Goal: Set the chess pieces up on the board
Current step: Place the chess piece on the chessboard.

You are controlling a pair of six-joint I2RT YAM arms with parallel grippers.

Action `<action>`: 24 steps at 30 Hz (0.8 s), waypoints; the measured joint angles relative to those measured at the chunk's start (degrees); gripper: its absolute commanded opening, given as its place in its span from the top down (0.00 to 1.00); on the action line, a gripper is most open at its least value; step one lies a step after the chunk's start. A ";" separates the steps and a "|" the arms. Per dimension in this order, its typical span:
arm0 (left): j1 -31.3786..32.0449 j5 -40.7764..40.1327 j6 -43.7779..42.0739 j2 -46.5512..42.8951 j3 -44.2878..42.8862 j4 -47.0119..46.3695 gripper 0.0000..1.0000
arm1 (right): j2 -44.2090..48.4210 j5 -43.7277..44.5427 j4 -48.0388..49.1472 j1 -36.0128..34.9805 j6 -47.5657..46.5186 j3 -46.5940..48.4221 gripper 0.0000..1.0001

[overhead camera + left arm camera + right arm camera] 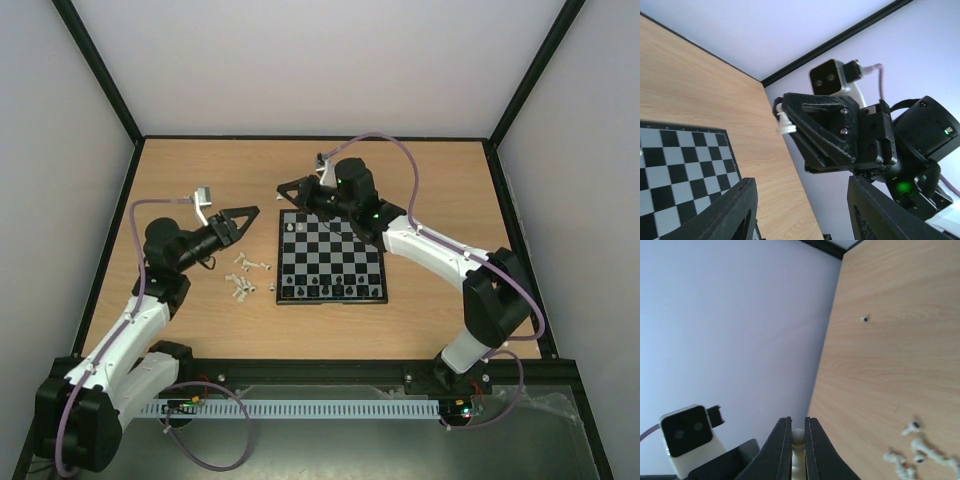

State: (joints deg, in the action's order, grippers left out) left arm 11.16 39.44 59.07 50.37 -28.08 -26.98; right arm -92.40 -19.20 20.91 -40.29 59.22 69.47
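Observation:
The board [345, 250] lies mid-table with a row of black chess pieces [320, 290] along its near edge and two white pieces [291, 229] at its far left corner. Several white pieces [245, 275] lie loose on the table left of it. My right gripper [285, 188] hovers off the board's far left corner, shut on a cream-white piece [798, 436], which also shows in the left wrist view [785, 122]. My left gripper [250, 213] points at it from the left, jaws apart [802, 210], nothing between them.
The wooden table [440, 180] is ringed by a black frame and pale walls. The board's corner [685, 165] shows below the left gripper. The loose white pieces [915, 450] lie below the right wrist. The two grippers' tips are close together.

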 measured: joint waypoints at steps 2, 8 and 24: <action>1.70 -1.27 0.22 0.76 0.00 -1.68 0.56 | -0.22 -2.47 2.05 0.00 3.10 -0.81 0.98; 4.83 -3.54 0.24 4.79 0.00 -4.61 0.62 | -0.39 -7.56 7.56 0.00 9.22 -1.42 0.98; 8.92 -9.94 0.20 8.28 -0.26 -8.76 0.59 | -0.76 -10.36 9.42 0.00 12.00 -2.80 0.99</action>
State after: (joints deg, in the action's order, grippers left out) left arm 20.08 29.50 59.27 58.65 -28.34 -35.75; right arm -93.17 -29.56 30.33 -40.29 71.22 66.67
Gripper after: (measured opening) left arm 0.403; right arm 0.059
